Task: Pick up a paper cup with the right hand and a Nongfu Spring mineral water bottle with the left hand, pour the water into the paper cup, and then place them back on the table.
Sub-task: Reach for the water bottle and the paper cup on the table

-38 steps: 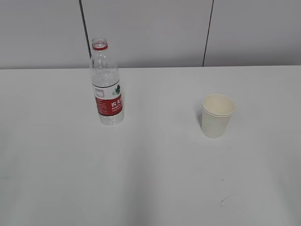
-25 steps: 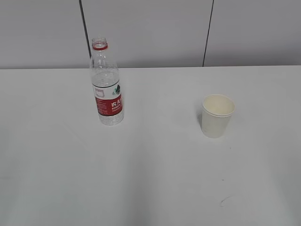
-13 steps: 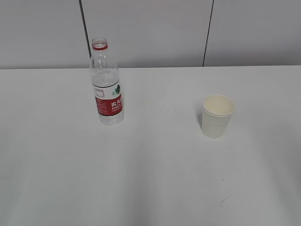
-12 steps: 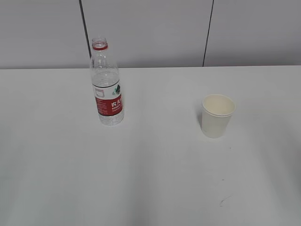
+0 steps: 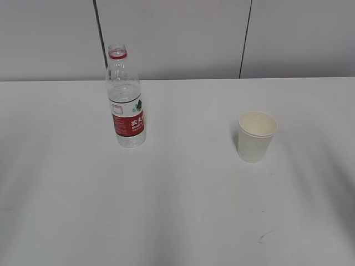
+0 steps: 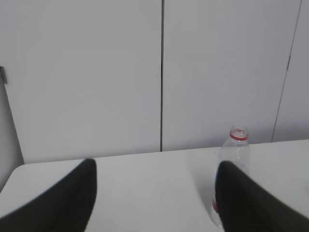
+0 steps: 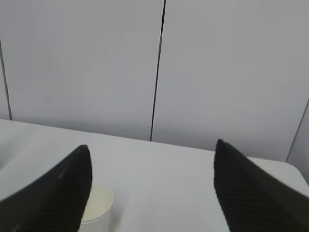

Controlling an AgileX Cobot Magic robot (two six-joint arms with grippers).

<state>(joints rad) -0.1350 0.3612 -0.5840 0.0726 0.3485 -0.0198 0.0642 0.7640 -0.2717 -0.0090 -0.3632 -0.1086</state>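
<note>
The Nongfu Spring mineral water bottle (image 5: 126,100) stands upright and uncapped at the left of the table (image 5: 177,210), with a red neck ring and a red-and-white label. The cream paper cup (image 5: 256,136) stands upright to the right. Neither arm shows in the exterior view. In the left wrist view my left gripper (image 6: 154,193) is open with only table between its fingers; the bottle (image 6: 231,159) stands partly behind the right finger (image 6: 251,203). In the right wrist view my right gripper (image 7: 152,188) is open and holds nothing; the cup (image 7: 98,207) sits just inside its left finger (image 7: 58,198), low in the frame.
Grey wall panels with dark vertical seams (image 5: 244,39) rise behind the table's far edge. A small dark mark (image 5: 266,235) lies on the tabletop near the front right. In the left wrist view the table's left corner (image 6: 14,174) shows.
</note>
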